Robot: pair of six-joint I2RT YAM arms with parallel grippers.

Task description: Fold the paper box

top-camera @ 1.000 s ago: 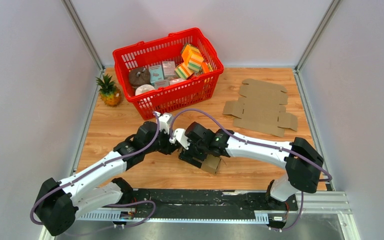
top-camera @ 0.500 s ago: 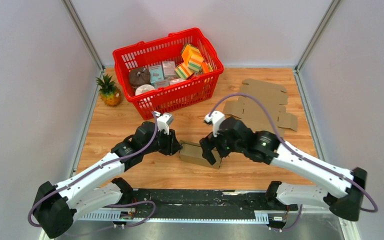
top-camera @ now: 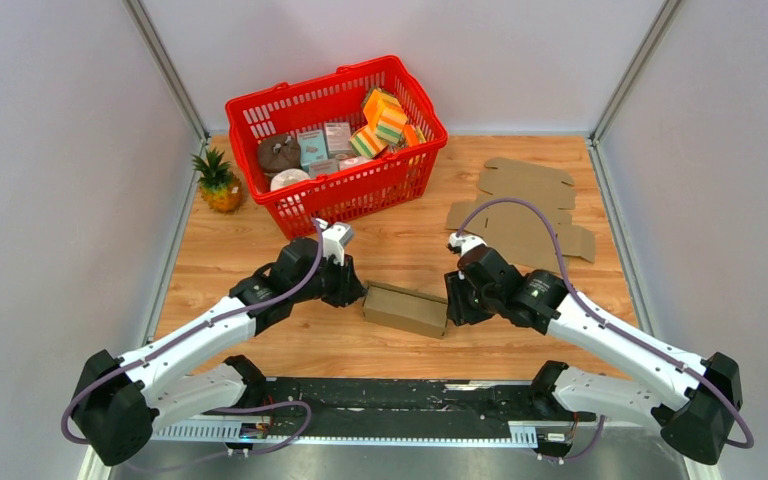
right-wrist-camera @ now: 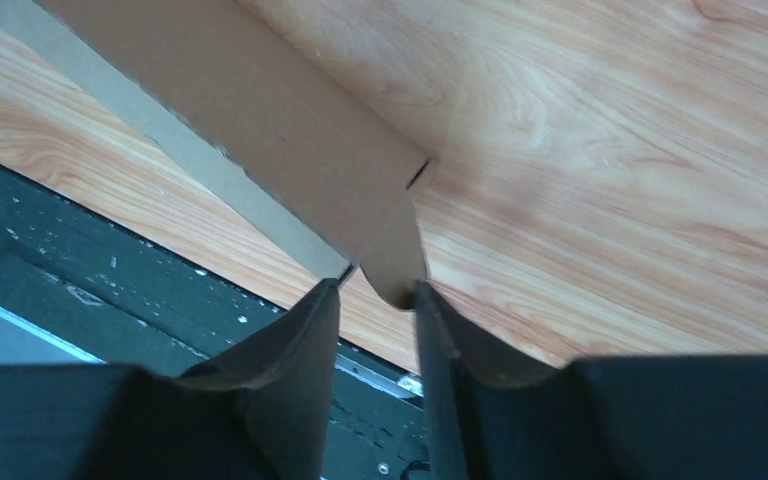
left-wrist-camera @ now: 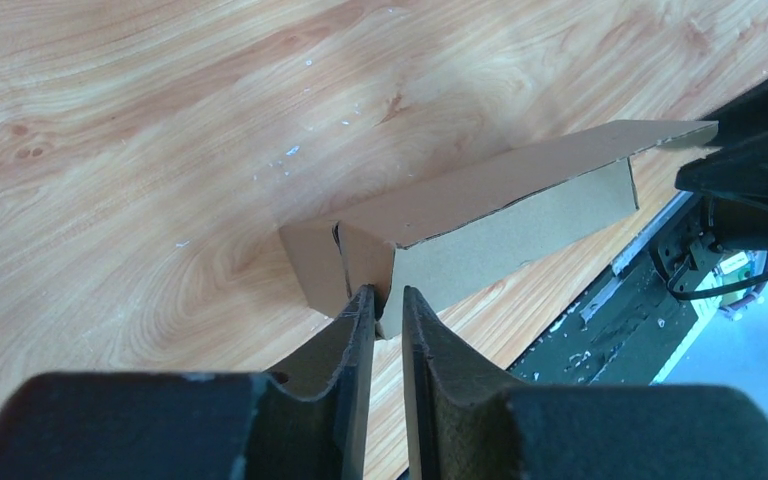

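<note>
The brown paper box (top-camera: 405, 308) lies lengthwise on the wooden table, partly folded, between both grippers. My left gripper (top-camera: 358, 291) is at its left end. In the left wrist view the jaws (left-wrist-camera: 388, 292) stand a narrow gap apart, with the corner of the box's (left-wrist-camera: 500, 215) end flap just reaching in between the tips and wood showing through the gap. My right gripper (top-camera: 450, 304) is at the box's right end. Its jaws (right-wrist-camera: 375, 285) stand open, and a rounded flap (right-wrist-camera: 395, 262) of the box (right-wrist-camera: 240, 120) pokes between the tips, close against the right finger.
A flat unfolded cardboard blank (top-camera: 522, 212) lies at the back right. A red basket (top-camera: 417, 100) with several items stands at the back, with a small pineapple (top-camera: 218, 181) to its left. The black base rail (top-camera: 410, 400) runs along the near table edge.
The right arm swung out from over the box to its right end. The box kept about the same length and height. Both grippers opened wider, then narrowed again.
</note>
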